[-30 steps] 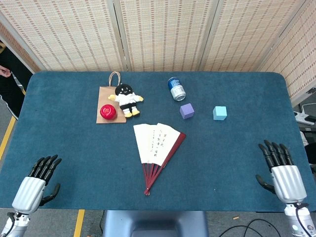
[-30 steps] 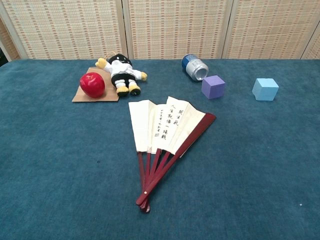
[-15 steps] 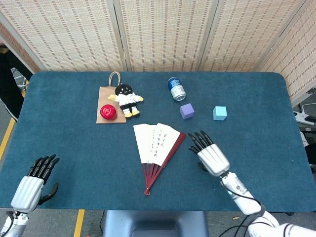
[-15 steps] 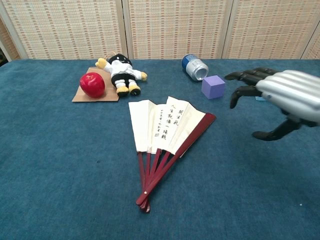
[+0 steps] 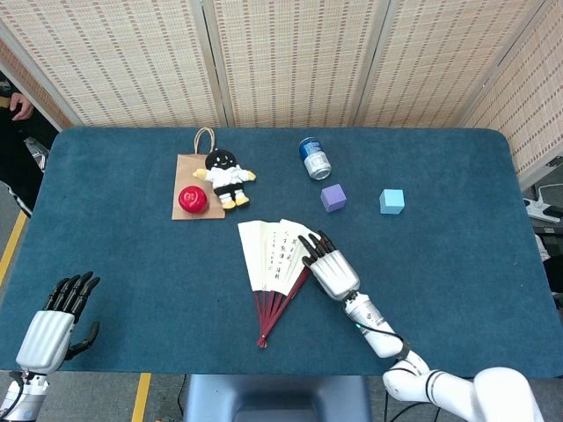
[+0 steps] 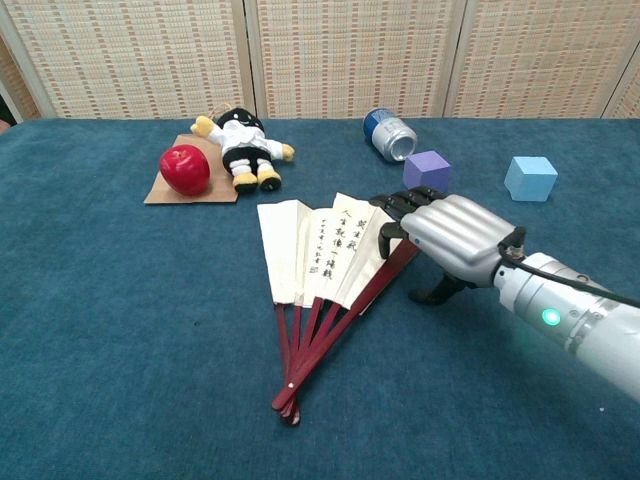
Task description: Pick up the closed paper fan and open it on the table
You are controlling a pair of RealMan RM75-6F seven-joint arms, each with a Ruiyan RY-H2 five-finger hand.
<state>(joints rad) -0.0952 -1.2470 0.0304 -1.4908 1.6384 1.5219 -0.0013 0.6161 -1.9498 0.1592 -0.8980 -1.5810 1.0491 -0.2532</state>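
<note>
The paper fan lies partly spread on the blue table, cream leaves with dark red ribs meeting at a pivot near the front edge. My right hand hovers over the fan's right edge, palm down and fingers apart, its fingertips over the outer red rib. Whether they touch it I cannot tell. It holds nothing. My left hand sits at the front left corner, fingers spread and empty, seen in the head view only.
A paper bag with a red apple and a plush doll lies behind the fan on the left. A tipped can, a purple cube and a light blue cube lie at the back right.
My right hand has swept in from the front right corner to the fan's right edge. The left hand has barely moved. The fan has not moved.
</note>
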